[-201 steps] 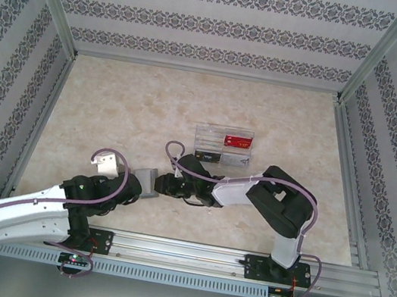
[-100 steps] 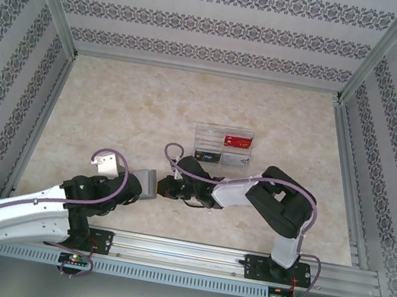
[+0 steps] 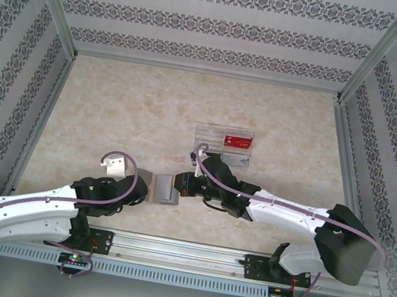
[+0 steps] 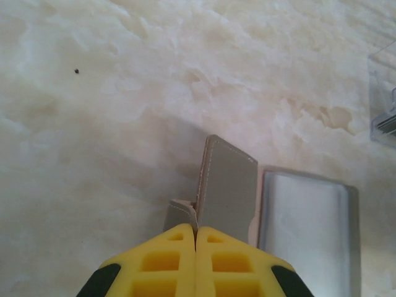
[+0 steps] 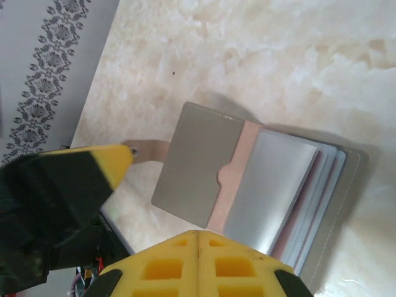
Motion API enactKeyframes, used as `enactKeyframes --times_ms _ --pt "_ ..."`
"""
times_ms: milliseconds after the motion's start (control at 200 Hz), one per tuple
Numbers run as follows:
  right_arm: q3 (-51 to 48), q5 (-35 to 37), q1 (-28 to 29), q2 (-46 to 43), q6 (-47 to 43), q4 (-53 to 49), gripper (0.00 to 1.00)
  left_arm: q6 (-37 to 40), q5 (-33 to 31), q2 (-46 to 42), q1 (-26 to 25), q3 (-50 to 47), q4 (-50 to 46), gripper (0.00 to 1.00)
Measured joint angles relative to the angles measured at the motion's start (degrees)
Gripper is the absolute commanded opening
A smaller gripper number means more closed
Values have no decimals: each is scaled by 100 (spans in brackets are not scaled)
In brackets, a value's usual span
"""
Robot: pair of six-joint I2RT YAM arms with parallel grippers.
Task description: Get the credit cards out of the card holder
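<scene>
Right gripper (image 5: 198, 235) has closed, and the card holder (image 5: 197, 164) sits farther right.

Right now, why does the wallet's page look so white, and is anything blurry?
Right wrist view: glare off the shiny page of the card holder washes it silvery white; the left gripper, close to the lens, is blurred. Left wrist view: the raised flap throws a soft shadow on the table.

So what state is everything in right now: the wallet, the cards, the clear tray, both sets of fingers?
holder: open, its tab pinched.
cards: lying in the clear tray.
red card: lying in the tray.
tray: partly filled.
left fingers: shut on the holder's tab.
right fingers: shut at the holder's near edge; grip unclear.
</scene>
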Motion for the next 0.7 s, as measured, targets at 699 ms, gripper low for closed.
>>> enactKeyframes --times_ms 699 --pt "-63 149 -166 1637 -153 26 31 55 118 415 0 0 114 0"
